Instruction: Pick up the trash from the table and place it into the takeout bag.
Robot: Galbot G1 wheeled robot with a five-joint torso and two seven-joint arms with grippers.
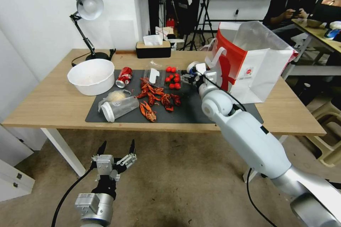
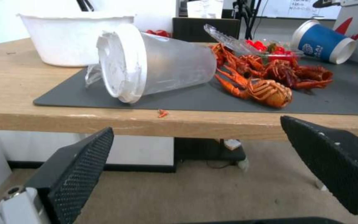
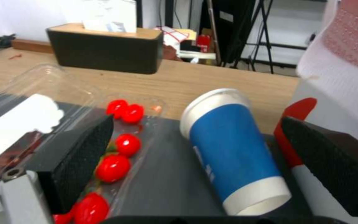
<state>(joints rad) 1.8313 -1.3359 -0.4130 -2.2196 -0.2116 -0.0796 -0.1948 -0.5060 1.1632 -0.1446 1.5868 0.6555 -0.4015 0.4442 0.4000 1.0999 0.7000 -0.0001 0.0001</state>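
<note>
Light wooden tabletop [image 1: 53,103], far edge: right hand [image 3: 195,161], fingers spread, straddles tipped blue-and-white paper cup [image 3: 233,149] beside white takeout bag w/ red panels [image 1: 255,67]; cup's long axis runs between them. Left hand [image 1: 115,150] spread, below tabletop's front edge.

R arm stretched fwd, right end effector [image 1: 187,77] open; left end effector [image 1: 117,149] low, apparently idle, open.

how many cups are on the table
2, both on their sides on the dark mat: the clear white-lidded plastic cup near the front edge, the blue-and-white paper cup beside the takeout bag.
</note>
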